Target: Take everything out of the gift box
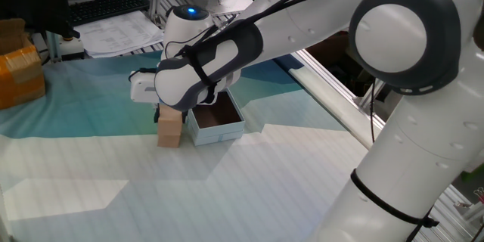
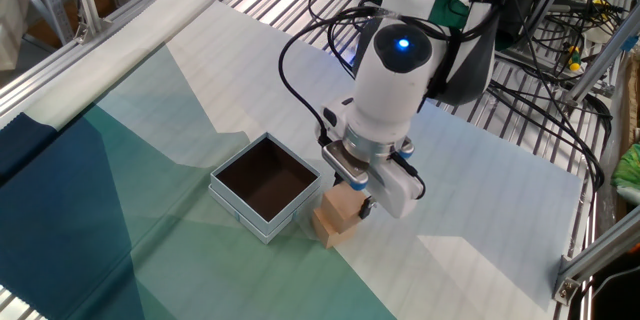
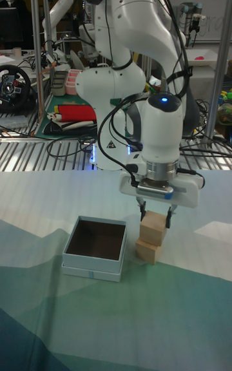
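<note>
The gift box (image 3: pixel 90 266) stands open on the cloth, and its dark brown inside (image 2: pixel 264 182) shows nothing in it. Right beside it, two tan wooden cubes are stacked: the lower cube (image 3: pixel 147 252) rests on the cloth and the upper cube (image 3: pixel 154 227) sits on top, slightly offset. My gripper (image 3: pixel 154 217) points straight down with its fingers against the upper cube's sides, shut on it. One fixed view shows the stack (image 1: pixel 170 127) left of the box (image 1: pixel 220 130). The other fixed view shows it (image 2: pixel 337 216) right of the box.
An orange-brown taped carton (image 1: pixel 18 76) sits at the far left edge of the table. Papers (image 1: pixel 121 33) and a keyboard lie behind the cloth. Aluminium rails (image 2: pixel 80 50) and cables (image 2: pixel 540 70) border the table.
</note>
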Motion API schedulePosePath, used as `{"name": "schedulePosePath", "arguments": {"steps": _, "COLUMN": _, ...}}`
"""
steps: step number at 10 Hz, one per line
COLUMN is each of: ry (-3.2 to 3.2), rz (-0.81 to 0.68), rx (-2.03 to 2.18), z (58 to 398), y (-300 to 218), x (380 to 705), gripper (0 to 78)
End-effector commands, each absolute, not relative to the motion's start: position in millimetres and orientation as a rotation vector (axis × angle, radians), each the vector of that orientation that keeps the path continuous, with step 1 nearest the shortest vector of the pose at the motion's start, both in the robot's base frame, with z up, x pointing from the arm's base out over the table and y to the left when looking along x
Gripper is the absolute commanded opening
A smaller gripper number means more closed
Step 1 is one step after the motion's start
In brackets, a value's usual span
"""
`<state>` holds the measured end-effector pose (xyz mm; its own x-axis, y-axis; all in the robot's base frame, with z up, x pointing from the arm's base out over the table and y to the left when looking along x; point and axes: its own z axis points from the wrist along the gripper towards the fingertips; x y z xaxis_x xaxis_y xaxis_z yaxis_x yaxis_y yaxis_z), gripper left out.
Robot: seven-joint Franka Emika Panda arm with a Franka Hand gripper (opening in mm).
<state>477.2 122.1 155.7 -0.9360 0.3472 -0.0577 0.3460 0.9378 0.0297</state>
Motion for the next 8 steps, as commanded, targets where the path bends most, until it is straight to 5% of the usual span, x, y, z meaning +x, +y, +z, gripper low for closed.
{"name": "schedulePosePath", "arguments": {"steps": 1, "ry": 3.026, "rz": 0.024, "rx": 0.547, "z": 157.0, "y": 122.3, "x": 479.0, "gripper": 1.2}}
{"name": "schedulePosePath", "arguments": {"steps": 6, "ry": 3.024, "rz": 0.019, "rx": 0.561, "z": 156.9, "y": 122.2, "x": 479.2, "gripper": 1.2}}
{"name": "schedulePosePath", "arguments": {"steps": 7, "ry": 3.024, "rz": 0.019, "rx": 0.561, "z": 156.9, "y": 122.2, "x": 479.2, "gripper": 77.4}}
{"name": "schedulePosePath", "arguments": {"steps": 8, "ry": 3.024, "rz": 0.019, "rx": 0.561, "z": 156.9, "y": 122.2, "x": 479.2, "gripper": 77.4}}
